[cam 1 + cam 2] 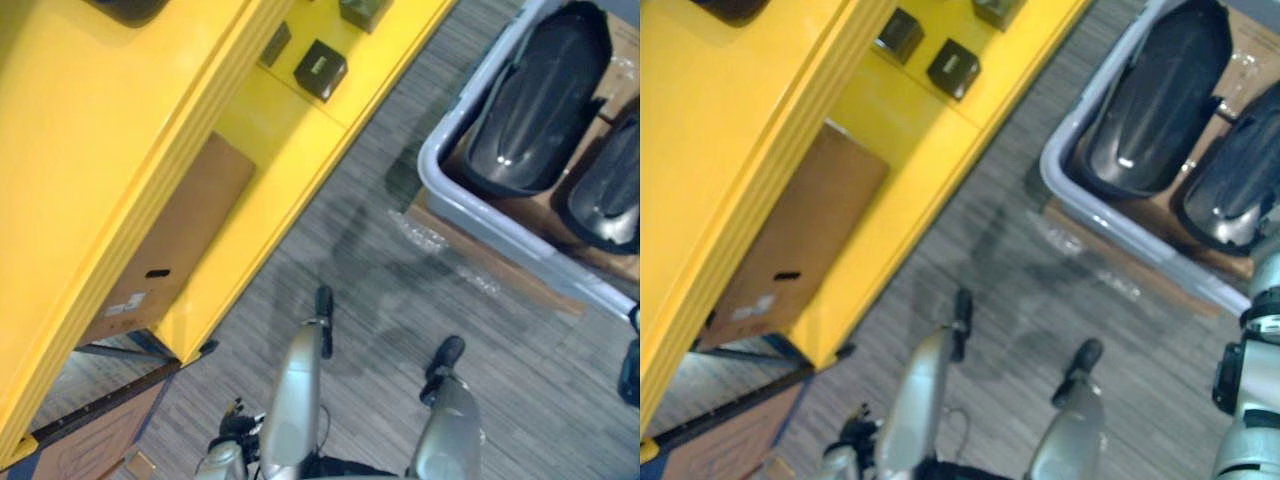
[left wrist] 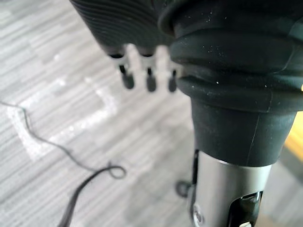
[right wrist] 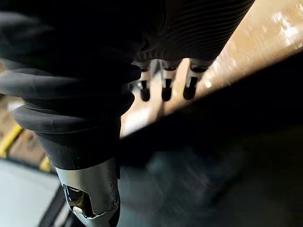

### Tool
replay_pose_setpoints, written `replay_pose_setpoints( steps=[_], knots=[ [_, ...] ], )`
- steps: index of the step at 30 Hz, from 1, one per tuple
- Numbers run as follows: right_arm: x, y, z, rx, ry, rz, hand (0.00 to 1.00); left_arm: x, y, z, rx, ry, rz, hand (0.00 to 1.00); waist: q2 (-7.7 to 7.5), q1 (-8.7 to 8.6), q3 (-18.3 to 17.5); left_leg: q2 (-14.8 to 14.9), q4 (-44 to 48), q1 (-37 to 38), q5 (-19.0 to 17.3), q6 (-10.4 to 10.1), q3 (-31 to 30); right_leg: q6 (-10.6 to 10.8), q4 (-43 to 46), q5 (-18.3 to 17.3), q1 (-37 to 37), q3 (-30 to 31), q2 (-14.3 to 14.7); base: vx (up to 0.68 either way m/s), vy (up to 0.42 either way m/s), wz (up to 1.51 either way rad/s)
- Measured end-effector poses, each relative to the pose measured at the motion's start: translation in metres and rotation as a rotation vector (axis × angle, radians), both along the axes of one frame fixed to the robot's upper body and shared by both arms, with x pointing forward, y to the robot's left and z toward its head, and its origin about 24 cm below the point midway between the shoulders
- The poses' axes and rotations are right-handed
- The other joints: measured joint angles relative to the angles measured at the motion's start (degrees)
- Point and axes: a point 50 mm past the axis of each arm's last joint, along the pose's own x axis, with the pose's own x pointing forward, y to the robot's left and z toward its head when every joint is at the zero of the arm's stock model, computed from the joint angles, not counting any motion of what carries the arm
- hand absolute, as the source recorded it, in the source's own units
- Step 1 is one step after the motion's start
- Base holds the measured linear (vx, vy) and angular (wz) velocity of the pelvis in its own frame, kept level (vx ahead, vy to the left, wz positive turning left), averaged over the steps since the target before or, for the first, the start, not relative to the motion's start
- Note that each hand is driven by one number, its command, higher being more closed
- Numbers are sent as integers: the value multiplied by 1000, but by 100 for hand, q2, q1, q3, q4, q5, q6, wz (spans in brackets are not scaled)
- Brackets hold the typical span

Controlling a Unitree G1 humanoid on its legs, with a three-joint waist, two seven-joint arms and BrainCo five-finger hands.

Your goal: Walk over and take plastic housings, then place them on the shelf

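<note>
Plastic housings (image 1: 540, 95) in bin (image 1: 432, 165), apart from straight empty left fingers (image 2: 128, 79), right fingers (image 3: 165, 91).

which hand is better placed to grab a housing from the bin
Right: the grey bin of black housings lies on that side, the right hand close by it; the left hand hangs over floor.

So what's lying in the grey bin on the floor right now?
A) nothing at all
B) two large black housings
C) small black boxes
B: two glossy black housings lie side by side inside the grey bin.
</note>
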Motion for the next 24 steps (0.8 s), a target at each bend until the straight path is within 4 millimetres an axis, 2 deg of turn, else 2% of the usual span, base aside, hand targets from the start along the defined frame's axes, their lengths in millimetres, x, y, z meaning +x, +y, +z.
replay_pose_setpoints(
  steps=[5, 6, 15, 19, 24],
  knots=[
    [-9, -12, 10, -74, 94, 9, 0, -2, -8, -3, -24, 15, -14, 0, 197, 161, -137, -1, 34, -125, 2, 0, -60, -23, 132, -61, -145, -11, -8, -5, -9, 2],
    [-10, -13, 12, -77, 104, 5, 100, -3, -9, -3, -30, 19, -16, 0, 213, 189, -148, -1, 38, -159, 5, 3, -70, -32, 166, -73, -188, -9, -9, 0, 0, 0],
    [-32, -34, 11, -24, 235, -98, 100, -3, -10, -4, -70, -5, -6, 0, 226, 286, -157, -62, 35, -170, 7, -3, -198, -46, 344, -259, -185, -119, -66, 6, -15, 8],
    [-35, -36, 9, -1, 267, -125, 100, -3, -11, -4, -78, -15, -9, 0, 235, 287, -164, -61, 34, -154, 7, -3, -199, -46, 379, -259, -177, -119, -68, 8, -2, 0],
    [-33, -33, -4, 26, 347, -131, 100, -2, -13, -2, -72, -35, -41, 0, 252, 296, -177, -67, 13, -20, 6, -4, -190, -43, 410, -295, -69, -119, -87, 0, 0, 0]
  ],
)
